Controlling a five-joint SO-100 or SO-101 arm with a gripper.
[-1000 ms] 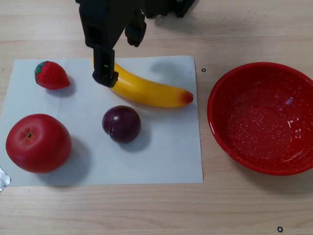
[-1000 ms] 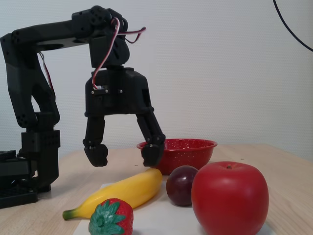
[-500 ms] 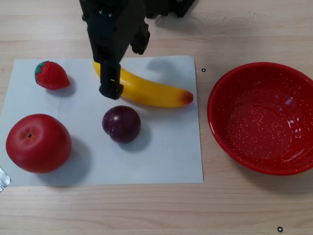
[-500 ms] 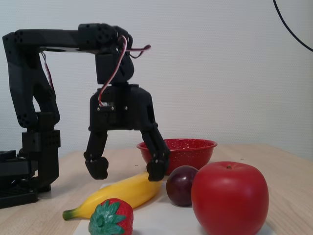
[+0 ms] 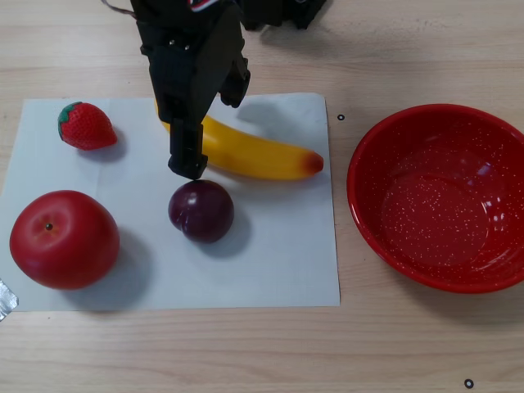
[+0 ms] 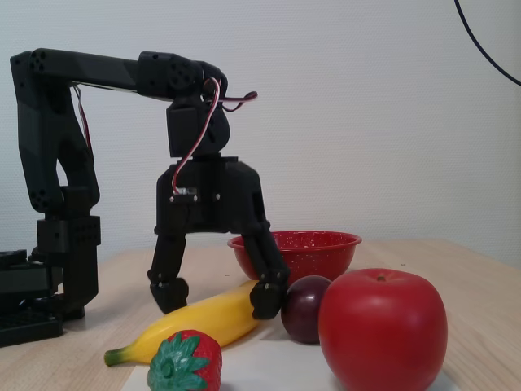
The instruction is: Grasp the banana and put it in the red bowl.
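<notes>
Other view is giving us the top-down look, so left to right we go: the strawberry [image 5: 84, 125] and the red apple [image 5: 64, 239] are sitting at the left edge of the white paper sheet [image 5: 278, 262], well clear of the action. Next, the gripper [image 5: 193, 135] is hanging right over the banana [image 5: 254, 154], and the fixed view is showing why: its jaws are spread wide, one fingertip [image 6: 168, 293] on the far side of the fruit, the other [image 6: 267, 300] on the near side, straddling it across its width, nothing clenched yet. That crosswise straddle is looking like a setup for a pinch across the narrow body. The plum [image 5: 201, 210] is crowding just beside the near fingertip, so closing could nudge it. The banana is lying flat on the paper, long axis running left to right in this view, orange-red end pointing right toward the red bowl [image 5: 442, 196]; its stem end is hiding under the arm. The bowl is waiting off the paper, empty.
</notes>
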